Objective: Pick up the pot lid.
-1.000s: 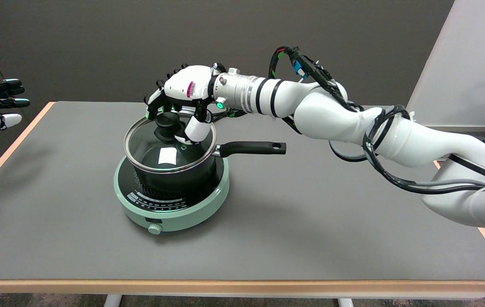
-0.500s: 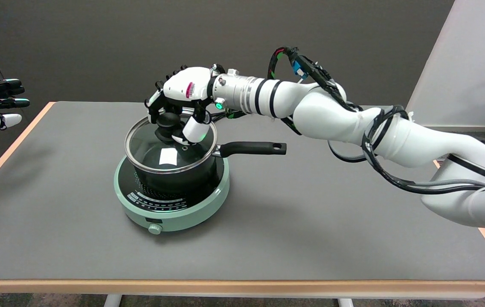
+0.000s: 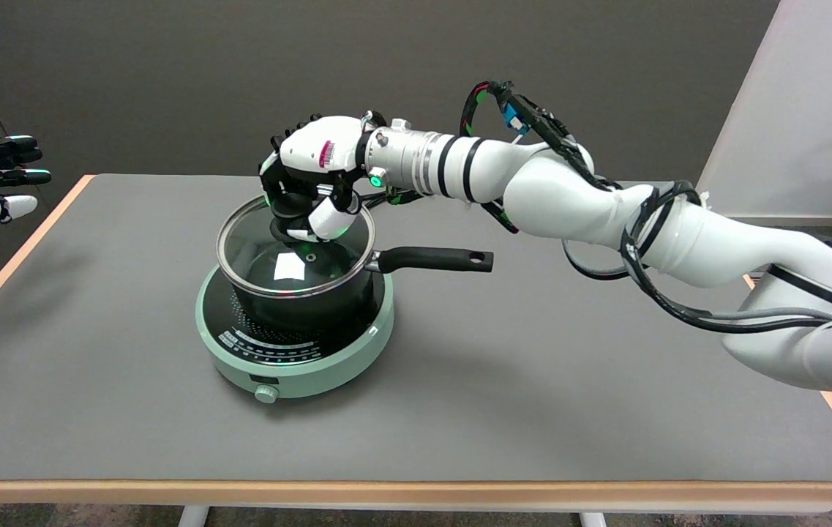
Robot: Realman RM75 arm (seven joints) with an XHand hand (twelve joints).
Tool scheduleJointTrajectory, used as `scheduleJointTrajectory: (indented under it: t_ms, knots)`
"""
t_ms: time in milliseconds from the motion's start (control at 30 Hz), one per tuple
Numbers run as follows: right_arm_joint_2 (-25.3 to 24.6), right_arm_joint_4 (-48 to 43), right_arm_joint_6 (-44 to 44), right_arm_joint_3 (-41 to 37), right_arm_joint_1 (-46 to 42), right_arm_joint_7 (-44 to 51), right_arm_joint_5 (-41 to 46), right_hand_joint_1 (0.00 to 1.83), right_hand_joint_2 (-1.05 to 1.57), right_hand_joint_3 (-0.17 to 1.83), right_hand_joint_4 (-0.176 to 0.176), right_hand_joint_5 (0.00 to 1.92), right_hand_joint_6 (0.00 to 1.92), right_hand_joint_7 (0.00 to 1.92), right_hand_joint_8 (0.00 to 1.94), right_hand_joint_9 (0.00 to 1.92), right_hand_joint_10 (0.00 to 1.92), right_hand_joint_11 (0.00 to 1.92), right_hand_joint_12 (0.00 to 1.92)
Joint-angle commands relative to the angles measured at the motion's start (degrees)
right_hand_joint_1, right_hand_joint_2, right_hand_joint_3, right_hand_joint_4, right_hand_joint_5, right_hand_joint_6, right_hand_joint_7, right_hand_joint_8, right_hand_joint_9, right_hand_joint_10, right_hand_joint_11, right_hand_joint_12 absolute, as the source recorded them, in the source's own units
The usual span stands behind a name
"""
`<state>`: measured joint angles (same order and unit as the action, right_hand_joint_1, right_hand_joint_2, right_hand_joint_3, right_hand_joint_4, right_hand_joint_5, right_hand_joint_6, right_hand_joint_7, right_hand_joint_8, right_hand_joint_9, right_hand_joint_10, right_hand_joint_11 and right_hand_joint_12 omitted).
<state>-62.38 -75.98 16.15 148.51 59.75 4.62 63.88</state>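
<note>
Where its fingers stood apart around the knob a second ago, the right hand (image 3: 311,183) now clamps it — pot lid (image 3: 295,252) still seated on the pot (image 3: 313,304).

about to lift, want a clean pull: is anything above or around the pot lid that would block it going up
Nothing visible does. The right hand is wrapped around the knob of the pot lid, and the space above them is open.

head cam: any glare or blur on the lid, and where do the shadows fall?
Head view: sharp, no motion blur; glass pot lid shows a white glare patch and green glints near the right hand closed on its knob; soft shadows fall on the table beside the cooker and under the arm.
</note>
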Motion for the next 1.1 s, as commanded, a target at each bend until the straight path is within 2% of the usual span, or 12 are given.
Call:
scheduleJointTrajectory:
  t_ms: [33, 300, 400, 433, 467, 733, 1100]
  knots:
    - [0.35, 0.15, -0.23, 0.02, -0.19, 3.69, 4.39, 1.2, 1.06, 0.25, -0.046, 0.75, 1.44, 0.99, 0.98, 0.86, 0.9, 0.62, 1.07]
    - [0.51, -0.11, -0.31, 0.02, -0.19, 4.99, 5.82, 1.2, 1.01, 0.34, -0.012, 0.76, 1.36, 0.98, 1.1, 0.86, 1.07, 0.64, 1.07]
    - [0.51, -0.19, -0.31, 0.02, -0.19, 4.99, 5.82, 1.2, 1.0, 0.36, -0.011, 0.77, 1.33, 0.97, 1.14, 0.86, 1.15, 0.64, 1.08]
    - [0.54, -0.25, -0.34, 0.02, -0.19, 4.99, 5.82, 1.21, 0.99, 0.37, 0.002, 0.77, 1.31, 0.97, 1.15, 0.86, 1.17, 0.64, 1.07]
    - [0.59, -0.25, -0.39, 0.02, -0.19, 4.99, 5.82, 1.36, 0.88, 0.52, 0.176, 0.75, 1.11, 0.92, 1.23, 0.86, 1.16, 0.65, 1.05]
    - [0.4, -0.33, -0.39, 0.02, 0.27, 4.99, 5.82, 1.37, 0.86, 0.54, 0.176, 0.74, 1.13, 0.95, 1.19, 0.85, 1.24, 0.65, 1.08]
    - [-0.05, -0.33, 0.17, 0.1, 1.68, 4.99, 5.82, 1.36, 0.88, 0.54, 0.176, 0.75, 1.1, 0.92, 1.24, 0.85, 1.23, 0.66, 1.05]
